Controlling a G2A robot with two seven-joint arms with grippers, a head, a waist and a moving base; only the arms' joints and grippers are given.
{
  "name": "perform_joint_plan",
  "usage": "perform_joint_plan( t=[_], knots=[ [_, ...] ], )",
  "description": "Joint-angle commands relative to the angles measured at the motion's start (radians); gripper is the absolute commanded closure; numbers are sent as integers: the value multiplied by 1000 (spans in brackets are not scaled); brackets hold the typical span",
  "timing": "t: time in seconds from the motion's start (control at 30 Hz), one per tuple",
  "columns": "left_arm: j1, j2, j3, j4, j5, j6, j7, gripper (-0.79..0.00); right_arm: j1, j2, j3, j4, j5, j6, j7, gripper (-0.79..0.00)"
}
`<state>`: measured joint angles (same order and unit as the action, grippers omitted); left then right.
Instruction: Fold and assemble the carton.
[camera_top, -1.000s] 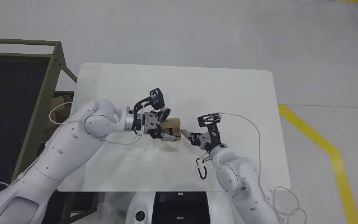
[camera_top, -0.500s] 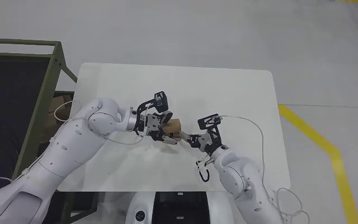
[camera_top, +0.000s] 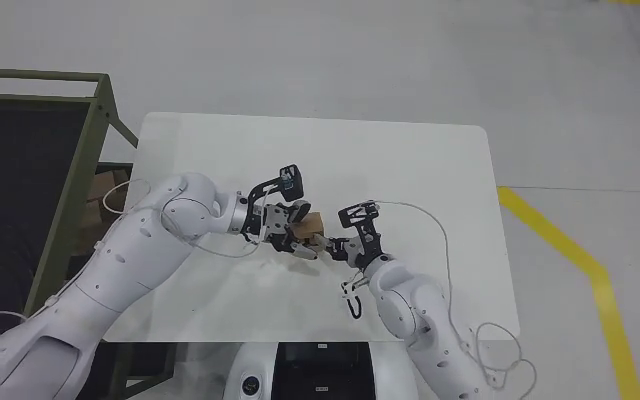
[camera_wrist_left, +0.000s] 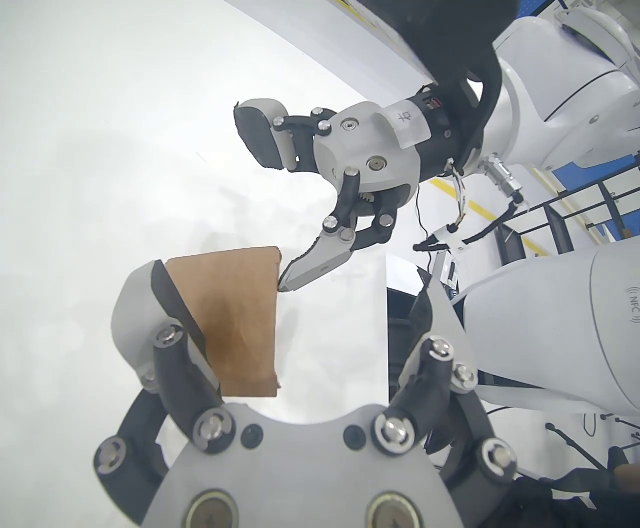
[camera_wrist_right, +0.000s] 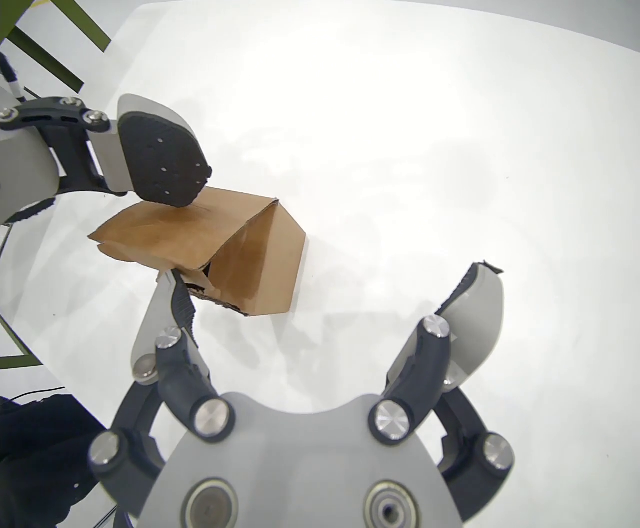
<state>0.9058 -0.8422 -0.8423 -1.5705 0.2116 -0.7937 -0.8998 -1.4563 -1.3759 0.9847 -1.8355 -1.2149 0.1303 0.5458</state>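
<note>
Carton (camera_wrist_right: 260, 255), brown and half-folded, lies mid-frame in the top view on the white table (camera_top: 400, 160). The left gripper (camera_top: 295, 228), fingers wide, rests one pad (camera_wrist_right: 160, 160) on its top panel. The right gripper (camera_wrist_right: 325, 275), also spread wide, has edged in from the lower right over the last second, and one fingertip (camera_wrist_left: 305, 265) now touches the carton's open end; tucking that flap looks ready to start.

Matt brown cardboard carton (camera_wrist_right: 200, 235), smooth white table (camera_wrist_right: 425, 150)
</note>
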Motion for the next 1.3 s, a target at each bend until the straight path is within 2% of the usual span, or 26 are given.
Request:
perform_joint_plan(
  t=[0.0,0.47,1.27],
  knots=[
    [-6,-2,4,8,-11,0,-8,-785,6,-2,-5,5,-3,5,2,-785],
    [-37,-14,38,48,-81,-41,-51,-785,21,-7,-17,33,-16,20,14,-785],
    [-57,-24,65,66,-93,-48,-70,-785,25,-11,-17,61,-17,10,4,-785]
  ],
)
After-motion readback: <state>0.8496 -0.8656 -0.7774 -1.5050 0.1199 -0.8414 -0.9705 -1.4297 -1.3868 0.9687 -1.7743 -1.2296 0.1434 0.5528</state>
